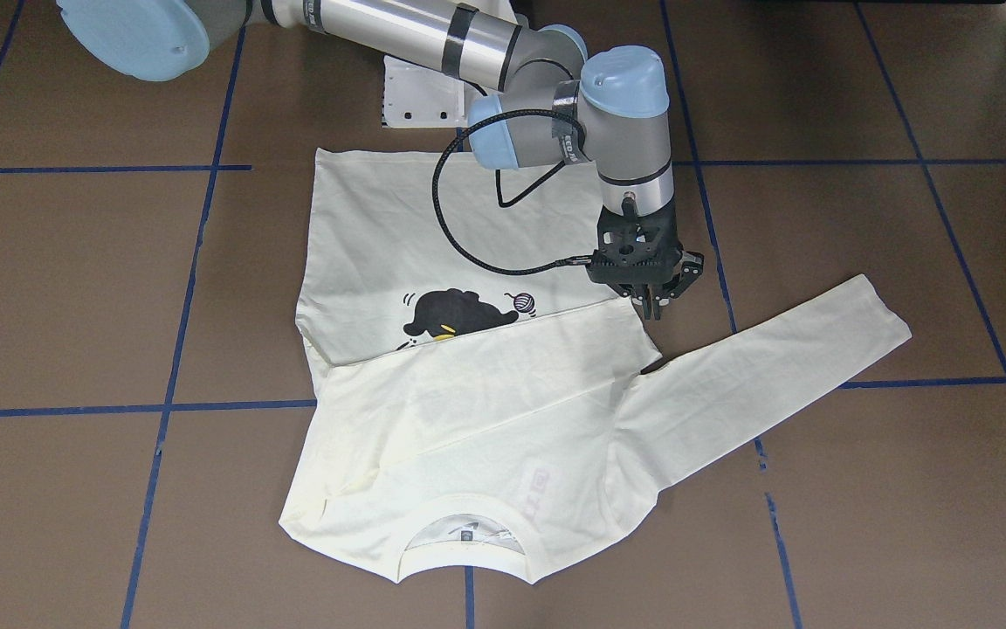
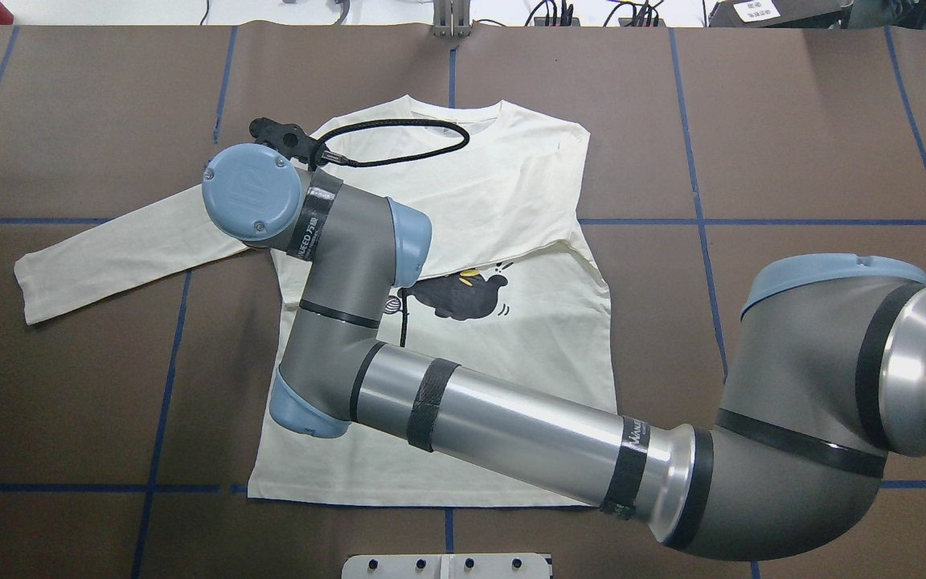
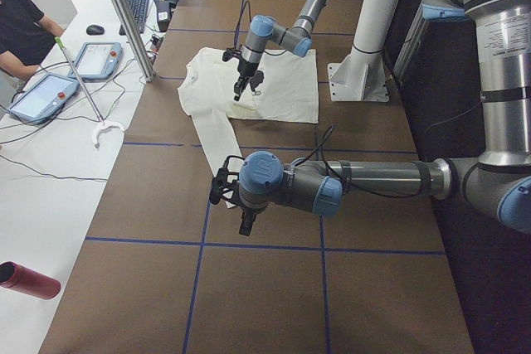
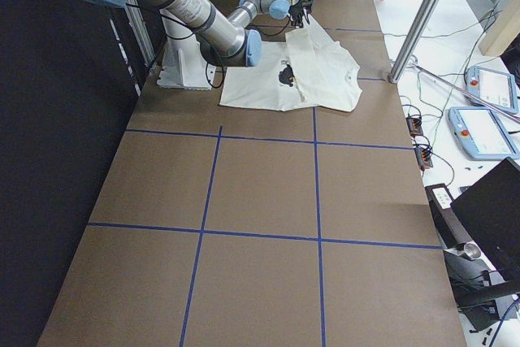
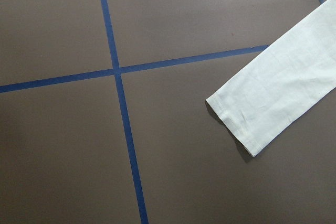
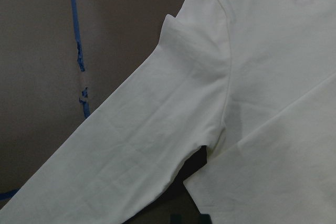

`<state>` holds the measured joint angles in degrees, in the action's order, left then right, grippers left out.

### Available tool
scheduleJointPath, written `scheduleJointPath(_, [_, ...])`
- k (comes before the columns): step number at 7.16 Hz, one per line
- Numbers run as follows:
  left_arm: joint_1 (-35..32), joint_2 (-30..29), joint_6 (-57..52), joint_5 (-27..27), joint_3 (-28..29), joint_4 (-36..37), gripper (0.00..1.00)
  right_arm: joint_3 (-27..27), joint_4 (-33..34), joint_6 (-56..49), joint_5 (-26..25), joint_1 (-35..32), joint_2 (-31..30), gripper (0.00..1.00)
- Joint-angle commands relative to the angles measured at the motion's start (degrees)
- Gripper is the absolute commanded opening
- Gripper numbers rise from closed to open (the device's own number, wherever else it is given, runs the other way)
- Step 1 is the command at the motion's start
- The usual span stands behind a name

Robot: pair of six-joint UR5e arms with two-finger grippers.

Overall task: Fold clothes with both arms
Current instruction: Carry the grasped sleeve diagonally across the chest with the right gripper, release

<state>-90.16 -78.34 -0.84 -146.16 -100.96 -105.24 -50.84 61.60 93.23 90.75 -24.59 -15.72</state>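
Cream T-shirt (image 1: pixel 468 411) lies half-folded, one sleeve (image 1: pixel 774 358) outstretched.

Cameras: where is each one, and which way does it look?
Front-facing: across table, faces robot; right arm over shirt.
Overhead: behind robot, looks down; right arm.
Exterior left: table's left end; left arm near.
Exterior right: table's right end; right arm.
Left wrist: down onto sleeve cuff; no arm.
Right wrist: down onto armpit; no arm.
Front-facing and overhead share the cat print.

We saw a brown desk (image 4: pixel 260 282) crossed by blue tape lines (image 4: pixel 318 201); at three o'clock in the right-end view, a white bench (image 4: pixel 479 172) held two pendants (image 4: pixel 487 132).
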Motion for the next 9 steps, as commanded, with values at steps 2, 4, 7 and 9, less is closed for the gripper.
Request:
scheduleJointPath(2, [9.43, -1.63, 13.58, -3.0, 0.93, -9.66, 1.0, -1.78, -0.25, 3.59, 0.47, -1.41, -0.01, 0.99])
scheduleJointPath(4, [21.54, -8.9, 35.03, 8.63, 11.69, -22.67, 1.0, -17.18, 1.76, 3.89, 12.29, -7.99, -13.28, 0.99])
scheduleJointPath(7, [30.47, -14.56, 44.88, 19.9, 17.88, -24.58, 0.81, -33.39, 1.94, -0.4, 22.97, -15.39, -31.59, 0.99])
scheduleJointPath(9, [30.57, -14.74, 44.44, 21.71, 18.51, -24.58, 0.76, -36.96, 2.03, -2.09, 22.63, -15.41, -34.99, 0.99])
